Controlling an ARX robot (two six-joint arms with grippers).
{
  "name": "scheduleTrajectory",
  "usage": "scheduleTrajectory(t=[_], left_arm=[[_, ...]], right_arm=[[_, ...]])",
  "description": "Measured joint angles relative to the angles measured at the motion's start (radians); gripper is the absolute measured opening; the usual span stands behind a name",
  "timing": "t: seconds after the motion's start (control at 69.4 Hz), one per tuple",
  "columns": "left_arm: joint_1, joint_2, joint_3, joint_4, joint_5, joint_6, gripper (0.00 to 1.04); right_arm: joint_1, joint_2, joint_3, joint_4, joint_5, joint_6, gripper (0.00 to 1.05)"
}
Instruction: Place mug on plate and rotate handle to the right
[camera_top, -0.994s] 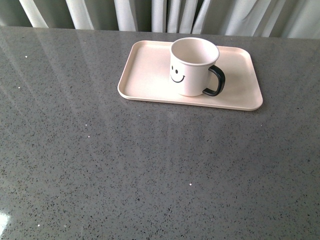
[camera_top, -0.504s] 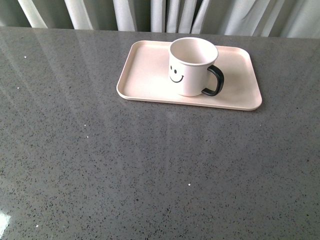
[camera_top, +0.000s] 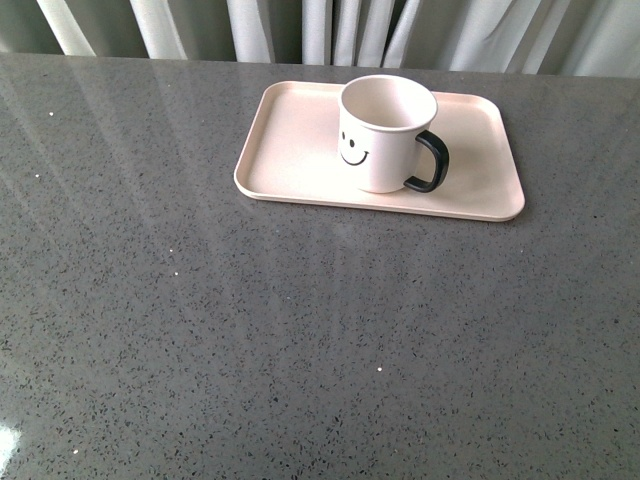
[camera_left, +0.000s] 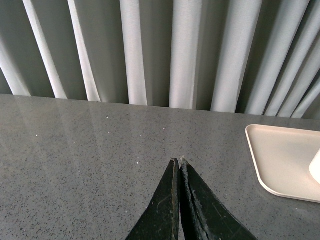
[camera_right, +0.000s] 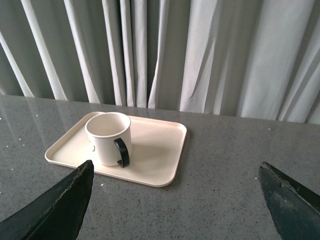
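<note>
The cream-white mug (camera_top: 385, 135) with a black smiley face stands upright on the pale pink-beige plate (camera_top: 290, 150) at the far middle of the table. Its black handle (camera_top: 430, 163) points right and a little toward me. Neither arm shows in the front view. My left gripper (camera_left: 178, 161) is shut and empty above the bare table, with the plate's corner (camera_left: 280, 155) off to its side. My right gripper (camera_right: 175, 167) is wide open and empty, pulled back from the plate (camera_right: 155, 150) and mug (camera_right: 107, 137), whose handle (camera_right: 122, 152) faces this camera.
The grey speckled tabletop (camera_top: 300, 340) stretches in front of the plate. Pale curtains (camera_top: 330, 30) hang right behind the table's far edge.
The front view shifts by a few pixels between frames; mug and plate keep the same place on each other. Nothing else has visibly changed.
</note>
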Motion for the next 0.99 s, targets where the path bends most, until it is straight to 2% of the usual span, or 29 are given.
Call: scheduleTrajectory(t=[0.432,0.994], left_arm=[[0.000,-0.325,-0.003,-0.299,0.000,0.000,0.01],[0.000,-0.525,-0.003,-0.496,0.000,0.000,0.01]], right_arm=[[0.000,0.000,0.000,0.000,0.000,0.000,0.96],[0.000,0.000,0.000,0.000,0.000,0.000,0.96]])
